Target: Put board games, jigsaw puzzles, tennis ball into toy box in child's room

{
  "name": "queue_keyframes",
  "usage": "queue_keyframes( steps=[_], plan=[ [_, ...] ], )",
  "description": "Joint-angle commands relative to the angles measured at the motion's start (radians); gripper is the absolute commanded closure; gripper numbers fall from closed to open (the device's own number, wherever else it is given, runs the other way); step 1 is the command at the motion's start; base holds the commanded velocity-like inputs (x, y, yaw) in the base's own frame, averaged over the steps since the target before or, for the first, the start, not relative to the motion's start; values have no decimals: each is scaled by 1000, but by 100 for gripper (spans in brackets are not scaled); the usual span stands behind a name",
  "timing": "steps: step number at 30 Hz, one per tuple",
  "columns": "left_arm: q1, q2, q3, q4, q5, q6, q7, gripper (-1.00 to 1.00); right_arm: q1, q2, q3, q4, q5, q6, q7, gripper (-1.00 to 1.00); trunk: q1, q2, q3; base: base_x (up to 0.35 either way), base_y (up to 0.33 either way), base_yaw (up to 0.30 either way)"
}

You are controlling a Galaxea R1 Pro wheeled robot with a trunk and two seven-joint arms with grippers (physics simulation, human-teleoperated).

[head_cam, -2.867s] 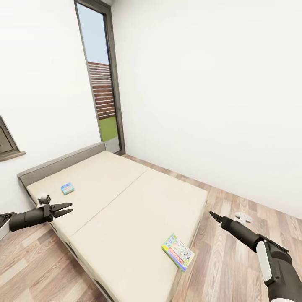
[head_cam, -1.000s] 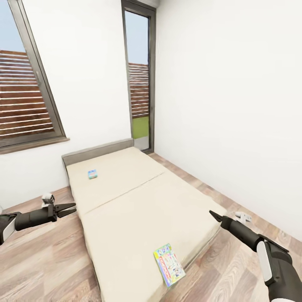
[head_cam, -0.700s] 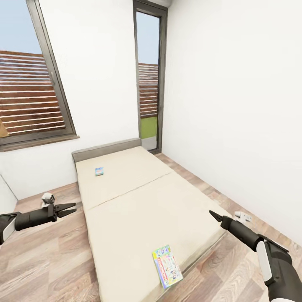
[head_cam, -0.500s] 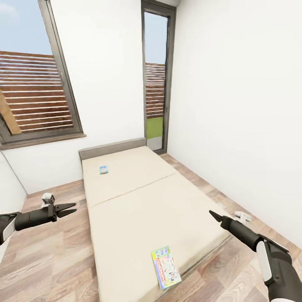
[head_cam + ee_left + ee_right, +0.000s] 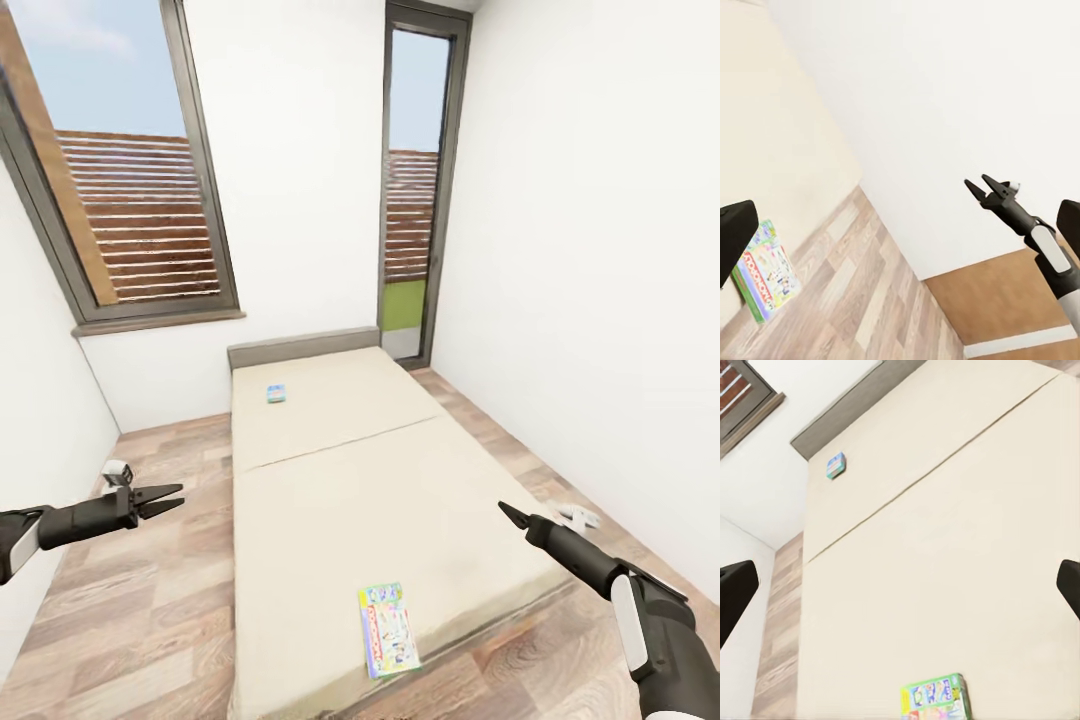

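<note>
While I look down from the head camera, my left claw [image 5: 168, 497] hangs over the plank floor [image 5: 150, 600] beside the bed [image 5: 340, 470], its two fingers spread apart and holding nothing. I count two windows: a wide one [image 5: 130, 220] on the left and a tall narrow one [image 5: 410, 240] behind the grey headboard [image 5: 300, 347].

On the beige mattress I count two board games, well apart. A small blue one [image 5: 276, 393] lies near the headboard, too small for me to read. A larger green and white one [image 5: 388, 630] lies flat at the near edge of the bed.

Further right, my right claw [image 5: 508, 515] hovers just off the bed's near corner; from the head its fingers look pressed together, but the left wrist camera catches the same claw [image 5: 984, 187] with its tips parted. A small white thing [image 5: 580, 517] on the wrist behind it I cannot make out.

The right wrist camera shows both games again, the blue one [image 5: 835, 465] whole, the green one [image 5: 934, 699] cut off by the frame edge.
</note>
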Motion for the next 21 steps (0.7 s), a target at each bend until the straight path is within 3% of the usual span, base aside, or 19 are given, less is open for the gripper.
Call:
queue_keyframes(
  steps=[1, 11, 21],
  plan=[
    [-1, -1, 4, 0, -6, 11, -5, -100, -1, 0, -1, 0, -8, 8, 1, -100, 0, -2, -2, -119, -308, 292],
    [-1, -5, 4, 0, -6, 11, -5, -100, -1, 0, -1, 0, -7, 7, 1, -100, 0, -2, -2, -169, -281, 292],
    [-1, -6, 4, 0, -6, 11, -5, -100, -1, 1, -1, 1, -7, 7, 0, -100, 0, -2, -2, -255, -183, 292]
  ],
)
